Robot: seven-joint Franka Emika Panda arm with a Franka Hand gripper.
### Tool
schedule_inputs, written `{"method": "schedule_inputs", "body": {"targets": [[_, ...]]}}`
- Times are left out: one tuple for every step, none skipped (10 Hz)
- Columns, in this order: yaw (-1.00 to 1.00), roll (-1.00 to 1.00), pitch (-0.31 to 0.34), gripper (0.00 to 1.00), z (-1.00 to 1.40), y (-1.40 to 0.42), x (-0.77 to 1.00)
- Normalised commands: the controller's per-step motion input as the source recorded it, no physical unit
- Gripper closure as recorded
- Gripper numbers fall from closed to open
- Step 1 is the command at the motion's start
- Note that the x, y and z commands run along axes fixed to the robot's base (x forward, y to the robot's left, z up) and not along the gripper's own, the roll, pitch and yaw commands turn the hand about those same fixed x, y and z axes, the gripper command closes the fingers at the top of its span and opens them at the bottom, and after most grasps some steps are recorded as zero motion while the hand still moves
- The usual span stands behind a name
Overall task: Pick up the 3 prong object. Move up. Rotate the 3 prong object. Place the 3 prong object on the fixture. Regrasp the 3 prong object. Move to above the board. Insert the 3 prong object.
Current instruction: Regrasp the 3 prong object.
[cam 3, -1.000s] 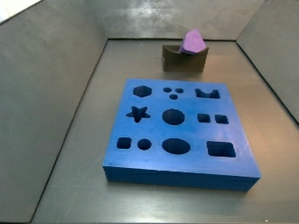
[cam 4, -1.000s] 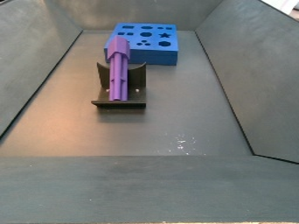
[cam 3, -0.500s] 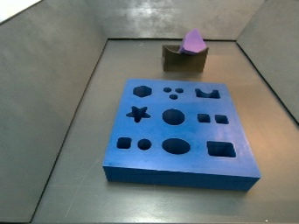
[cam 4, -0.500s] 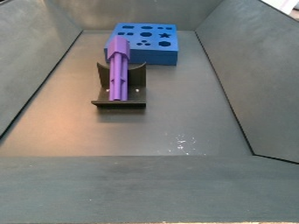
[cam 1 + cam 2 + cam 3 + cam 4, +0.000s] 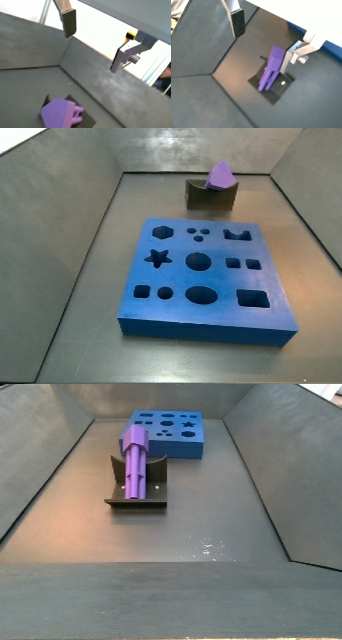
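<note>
1. The small purple plastic 3 prong object [image 5: 136, 467], a chunky block with long prongs extending from one end, lay across the fixture [image 5: 138, 491], a dark olive-brown L-shaped bracket on a base plate. In a side view its pointed end [image 5: 221, 174] rose above the U-shaped notch of the fixture [image 5: 209, 195].
2. The fixture stood on the grey floor [image 5: 174, 534] of the walled bin, near the end wall and apart from the board.
3. The large flat blue rectangular board [image 5: 201, 278], cut with star, hexagon, circle, square and oval holes, lay flat on the floor; in a side view it sat just beyond the fixture [image 5: 166, 434], near the far wall.
4. The end effector [image 5: 262, 39] appeared only in the wrist views, raised above the floor and clear of both side views. Its two flat silver fingers [image 5: 236, 20] with dark pads stood spread wide apart, released, with no piece between them.
5. In a wrist view the 3 prong object [image 5: 272, 69] rested on the fixture [image 5: 276, 90] below the fingers, not touched by either. In a wrist view only one end of the piece [image 5: 61, 114] showed, below the parted end effector [image 5: 93, 45].
6. A strip of the board's blue edge [image 5: 331, 47] was visible in a wrist view.
</note>
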Motion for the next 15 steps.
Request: {"method": "schedule_inputs", "body": {"targets": [[0.14, 0.98, 0.179, 0.00, -0.01, -0.04, 0.09], [0.17, 0.72, 0.167, 0.00, -0.01, -0.05, 0.10], [0.18, 0.53, 0.145, 0.00, -0.01, -0.05, 0.10], [0.20, 0.32, 0.111, 0.00, 0.00, -0.04, 0.09], [0.20, 0.25, 0.089, 0.00, 0.00, -0.03, 0.09], [0.25, 0.16, 0.057, 0.00, -1.00, 0.04, 0.03], [0.25, 0.15, 0.037, 0.00, -1.00, 0.04, 0.03], [0.21, 0.13, -0.025, 0.00, -1.00, 0.04, 0.04], [0.19, 0.12, -0.056, 0.00, -1.00, 0.04, 0.05], [0.15, 0.10, -0.109, 0.00, -1.00, 0.03, 0.06], [0.11, 0.09, -0.133, 0.00, -1.00, 0.03, 0.06], [0.07, 0.08, -0.145, 0.00, -1.00, 0.03, 0.07], [0.02, 0.08, -0.146, 0.00, -1.00, 0.03, 0.08], [-0.01, 0.08, -0.136, 0.00, -1.00, 0.02, 0.08], [-0.04, 0.08, -0.118, 0.00, -1.00, 0.02, 0.09]]}}
